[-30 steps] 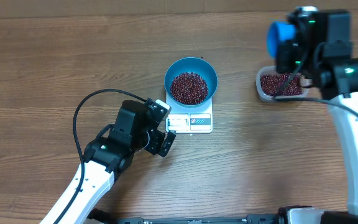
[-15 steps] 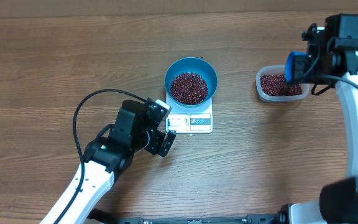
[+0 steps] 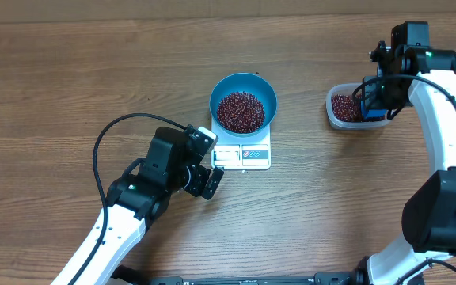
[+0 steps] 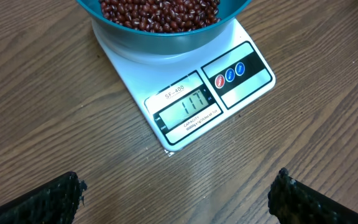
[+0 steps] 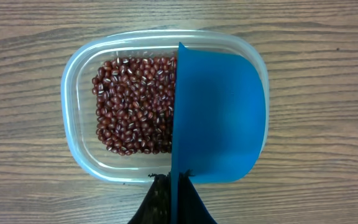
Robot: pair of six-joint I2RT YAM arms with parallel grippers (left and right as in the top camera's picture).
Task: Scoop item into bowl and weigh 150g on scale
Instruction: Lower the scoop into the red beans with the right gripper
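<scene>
Beans (image 5: 135,106) are loose and roll; dig under them. Right claw (image 5: 173,202) clamps the scoop (image 5: 219,118); left claw (image 4: 176,199) gapes empty.

Left arm (image 3: 109,226): white links, black wrist, looping black cable (image 3: 96,158); fingertips (image 4: 42,202) seemingly rough.

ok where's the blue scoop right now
Far right of the table in the overhead view: the blue scoop is gripped by the right gripper, over the right half of the clear tub of beans.
</scene>
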